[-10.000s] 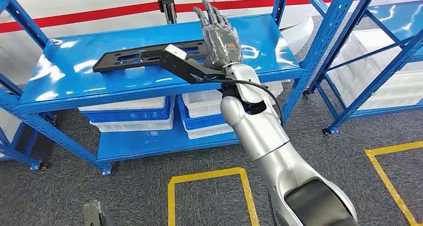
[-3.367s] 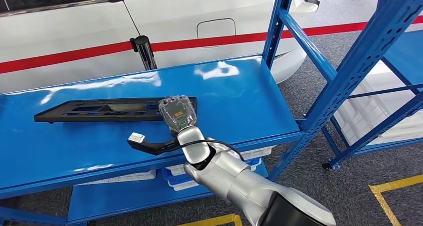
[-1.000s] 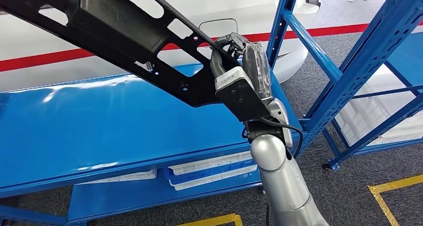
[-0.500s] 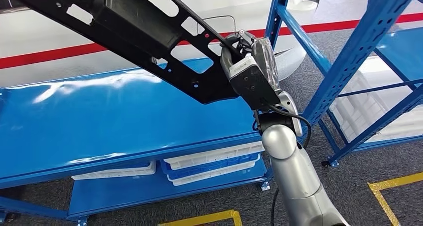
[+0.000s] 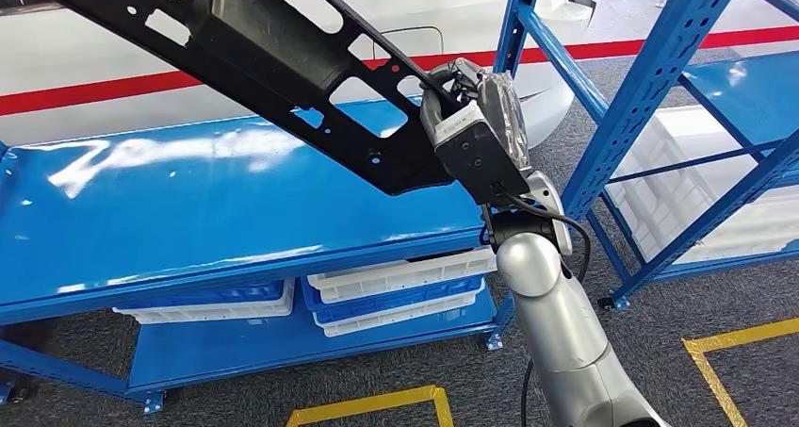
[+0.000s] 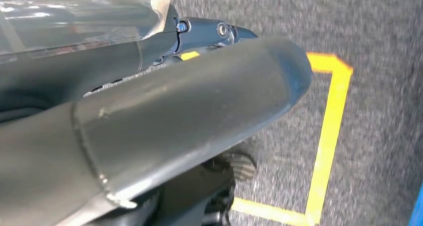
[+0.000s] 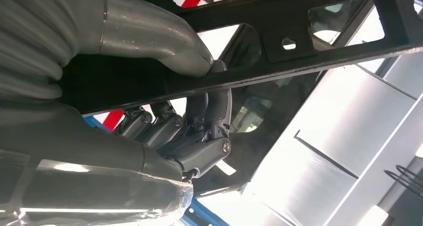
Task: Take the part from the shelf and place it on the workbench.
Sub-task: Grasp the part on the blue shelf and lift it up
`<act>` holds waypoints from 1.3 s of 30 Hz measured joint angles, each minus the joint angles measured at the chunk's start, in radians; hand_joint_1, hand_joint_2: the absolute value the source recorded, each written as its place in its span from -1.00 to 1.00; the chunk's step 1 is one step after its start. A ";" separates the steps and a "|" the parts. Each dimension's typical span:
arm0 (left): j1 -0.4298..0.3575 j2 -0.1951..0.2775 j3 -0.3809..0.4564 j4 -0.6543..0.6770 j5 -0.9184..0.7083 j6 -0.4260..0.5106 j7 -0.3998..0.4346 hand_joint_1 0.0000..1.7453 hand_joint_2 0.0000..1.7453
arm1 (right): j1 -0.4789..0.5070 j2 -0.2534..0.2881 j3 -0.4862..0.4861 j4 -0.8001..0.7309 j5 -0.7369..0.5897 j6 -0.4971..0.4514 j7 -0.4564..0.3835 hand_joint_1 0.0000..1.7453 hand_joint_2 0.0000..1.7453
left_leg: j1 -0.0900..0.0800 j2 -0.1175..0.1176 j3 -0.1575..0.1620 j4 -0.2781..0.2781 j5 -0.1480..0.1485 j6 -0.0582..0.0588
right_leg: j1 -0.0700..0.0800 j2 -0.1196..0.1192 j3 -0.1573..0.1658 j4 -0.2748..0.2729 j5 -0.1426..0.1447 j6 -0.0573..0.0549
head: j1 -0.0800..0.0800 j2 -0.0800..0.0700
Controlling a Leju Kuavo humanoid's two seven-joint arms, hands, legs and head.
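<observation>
Blue steel shelf [image 5: 236,201] across the scene, white bins [image 5: 396,290] stacked on its lower level, a white car body with a red stripe [image 5: 94,92] behind, grey carpet with yellow floor lines [image 5: 367,403] in front. The right hand [image 5: 476,125] grips the long black part [image 5: 273,59] at its near right end, fingers [image 7: 209,116] hooked through an opening, thumb on the bar. The part hangs in the air above the shelf, slanting up to the far left. The left hand [image 6: 149,131] hangs over the carpet; its grip I can't make out.

Bright, even light; white glare streaks on the blue shelf [image 5: 236,201]; left wrist view motion-blurred.
</observation>
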 joint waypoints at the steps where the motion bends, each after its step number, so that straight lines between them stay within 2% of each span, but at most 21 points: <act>1: 0.000 0.001 0.000 0.000 0.000 0.000 0.000 -1.00 -1.00 | 0.000 -0.002 0.000 0.000 0.000 0.000 0.000 1.00 1.00 | 0.000 0.002 -0.004 -0.008 0.012 0.004 | 0.000 0.000 -0.006 0.003 -0.004 0.004 | 0.000 0.000; 3: -0.001 0.001 0.000 0.000 -0.001 0.000 0.000 -1.00 -1.00 | 0.002 -0.009 -0.002 0.000 0.000 -0.001 0.000 1.00 1.00 | 0.002 0.006 -0.021 -0.021 0.042 0.015 | 0.001 0.000 -0.032 0.055 -0.058 -0.004 | 0.001 0.000; 5: -0.001 0.001 0.000 0.000 -0.003 0.000 0.000 -1.00 -1.00 | 0.006 -0.015 -0.003 0.000 -0.001 -0.002 0.000 1.00 1.00 | 0.000 0.008 -0.049 -0.021 0.064 0.020 | 0.000 0.000 -0.068 0.173 -0.144 -0.014 | 0.004 0.000; 6: -0.001 0.001 0.000 0.000 -0.003 0.000 0.001 -1.00 -1.00 | 0.010 -0.018 -0.003 0.000 -0.003 -0.003 0.000 1.00 1.00 | -0.001 0.008 -0.063 -0.021 0.074 0.020 | -0.001 0.000 -0.077 0.231 -0.169 -0.012 | 0.004 0.000; 8: 0.000 0.001 0.000 0.000 -0.004 0.000 0.002 -1.00 -1.00 | 0.019 -0.024 -0.003 0.000 -0.007 -0.003 0.000 1.00 1.00 | -0.001 0.009 -0.091 -0.019 0.095 0.017 | -0.001 0.000 -0.059 0.268 -0.166 0.006 | 0.006 0.000; 10: -0.001 0.000 0.000 0.000 -0.005 0.000 0.004 -1.00 -1.00 | 0.024 -0.029 -0.003 0.000 -0.010 -0.003 0.000 1.00 1.00 | -0.001 0.010 -0.115 -0.016 0.112 0.009 | -0.004 -0.001 0.028 0.168 -0.132 0.023 | 0.007 0.000; 12: -0.001 0.000 0.000 0.000 -0.005 0.000 0.005 -1.00 -1.00 | 0.025 -0.030 -0.003 -0.002 -0.012 -0.003 -0.001 1.00 1.00 | -0.004 0.010 -0.133 -0.007 0.125 -0.001 | -0.002 0.000 0.123 0.033 -0.130 0.022 | 0.006 0.000; 13: -0.001 0.000 0.000 0.000 -0.005 0.000 0.006 -1.00 -1.00 | 0.026 -0.031 -0.004 -0.003 -0.012 -0.003 -0.002 1.00 1.00 | -0.006 0.010 -0.139 -0.003 0.132 -0.007 | 0.000 0.001 0.146 -0.004 -0.136 0.017 | 0.006 0.000; 15: 0.000 0.000 0.000 0.000 -0.005 0.000 0.006 -1.00 -1.00 | 0.028 -0.032 -0.004 -0.004 -0.013 -0.003 -0.002 1.00 1.00 | -0.006 0.009 -0.146 0.000 0.145 -0.018 | 0.001 0.002 0.143 -0.018 -0.136 0.002 | 0.004 0.000; 17: 0.000 0.001 0.001 0.000 -0.005 0.001 0.006 -1.00 -1.00 | 0.029 -0.031 -0.004 -0.004 -0.014 -0.003 -0.002 1.00 1.00 | -0.001 0.006 -0.159 0.017 0.124 -0.029 | -0.006 0.000 0.131 -0.019 -0.121 -0.016 | 0.003 0.000; 19: 0.001 0.001 0.001 0.000 -0.005 0.002 0.008 -1.00 -1.00 | 0.030 -0.030 -0.004 -0.003 -0.015 -0.004 -0.003 1.00 1.00 | 0.005 0.003 -0.187 0.098 0.040 -0.040 | -0.009 -0.003 0.115 -0.019 -0.101 -0.033 | 0.000 0.000; 21: 0.000 0.000 0.001 0.000 -0.006 0.003 0.011 -1.00 -1.00 | 0.034 -0.029 -0.004 -0.004 -0.017 -0.009 -0.003 1.00 1.00 | 0.010 0.003 -0.215 0.220 -0.040 -0.048 | -0.004 -0.004 0.092 -0.019 -0.082 -0.040 | -0.003 0.000; 23: 0.000 0.000 0.001 0.001 -0.009 0.005 0.014 -1.00 -1.00 | 0.047 -0.029 -0.005 -0.008 -0.018 -0.016 -0.004 1.00 1.00 | 0.013 0.003 -0.203 0.272 -0.038 -0.050 | 0.000 -0.004 0.069 -0.017 -0.064 -0.039 | -0.003 0.000; 24: 0.000 0.000 0.001 0.001 -0.012 0.006 0.016 -1.00 -1.00 | 0.054 -0.029 -0.006 -0.012 -0.018 -0.018 -0.004 1.00 1.00 | 0.014 0.003 -0.172 0.248 -0.014 -0.048 | 0.001 -0.004 0.058 -0.017 -0.055 -0.037 | -0.003 0.000; 26: -0.002 0.000 0.001 0.000 -0.017 0.007 0.017 -1.00 -1.00 | 0.064 -0.029 -0.010 -0.023 -0.016 -0.021 -0.005 1.00 1.00 | 0.014 0.001 -0.073 0.125 0.016 -0.040 | 0.003 -0.003 0.040 -0.016 -0.039 -0.031 | -0.003 0.000; 27: -0.004 0.000 0.001 0.000 -0.018 0.007 0.017 -1.00 -1.00 | 0.067 -0.029 -0.012 -0.029 -0.015 -0.023 -0.005 1.00 1.00 | 0.012 -0.002 -0.028 0.060 0.014 -0.035 | 0.004 -0.003 0.035 -0.016 -0.031 -0.025 | -0.002 0.000; 29: -0.007 0.000 0.000 0.000 -0.019 0.008 0.018 -1.00 -1.00 | 0.069 -0.029 -0.015 -0.038 -0.015 -0.027 -0.006 1.00 1.00 | 0.003 -0.006 0.010 -0.007 0.000 -0.024 | 0.003 -0.004 0.030 -0.018 -0.016 -0.011 | 0.000 0.000; 32: -0.007 -0.001 0.000 0.000 -0.019 0.008 0.018 -1.00 -1.00 | 0.076 -0.031 -0.019 -0.044 -0.015 -0.031 -0.007 1.00 1.00 | -0.002 -0.001 -0.005 -0.023 0.028 0.003 | 0.002 -0.003 0.014 -0.008 -0.018 0.005 | -0.001 0.000; 35: -0.008 -0.001 0.000 0.001 -0.019 0.009 0.018 -1.00 -1.00 | 0.083 -0.033 -0.026 -0.047 -0.015 -0.031 -0.008 1.00 1.00 | -0.001 0.005 -0.045 -0.033 0.070 0.022 | 0.004 -0.001 -0.041 0.133 -0.138 -0.015 | 0.003 0.000; 37: -0.008 -0.001 0.000 0.001 -0.019 0.009 0.018 -1.00 -1.00 | 0.088 -0.035 -0.029 -0.048 -0.014 -0.031 -0.009 1.00 1.00 | -0.003 0.006 -0.079 -0.032 0.095 0.023 | 0.003 -0.001 -0.061 0.254 -0.190 -0.013 | 0.006 0.000; 39: -0.007 -0.002 0.000 0.001 -0.019 0.009 0.018 -1.00 -1.00 | 0.093 -0.037 -0.030 -0.048 -0.014 -0.031 -0.009 1.00 1.00 | -0.004 0.007 -0.112 -0.030 0.120 0.020 | 0.003 -0.001 -0.029 0.272 -0.168 0.006 | 0.007 0.000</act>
